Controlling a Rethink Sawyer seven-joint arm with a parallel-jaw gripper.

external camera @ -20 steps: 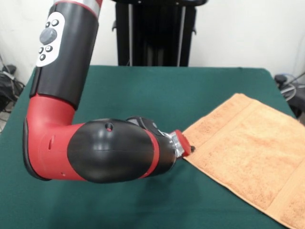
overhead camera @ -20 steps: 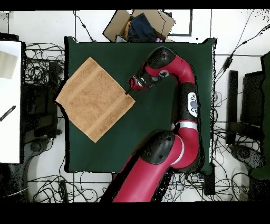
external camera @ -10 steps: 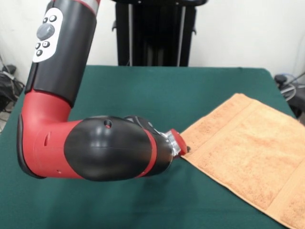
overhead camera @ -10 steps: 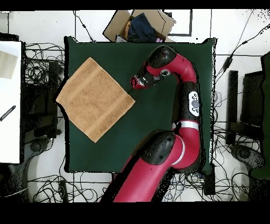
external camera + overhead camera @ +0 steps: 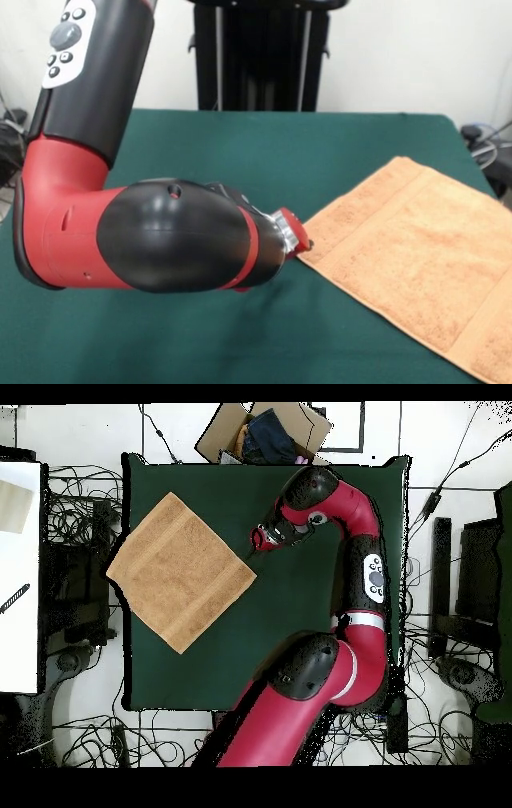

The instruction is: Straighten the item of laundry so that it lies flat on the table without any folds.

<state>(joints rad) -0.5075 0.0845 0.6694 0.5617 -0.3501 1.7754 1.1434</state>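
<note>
The table [image 5: 300, 624] carried the towel [image 5: 180, 572] spread on one side, one corner overhanging the edge, with no fold visible from above. The arm [image 5: 152, 236] reached low across the cloth, its gripper [image 5: 307, 243] just beside the towel's inner edge (whether spread or pressed together I could not tell). Doing this well probably meant lifting clear without snagging that hem.

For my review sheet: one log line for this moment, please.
towel: flat, overhanging table edge | gripper: low, at towel's corner, state unclear | folds: none seen
</note>
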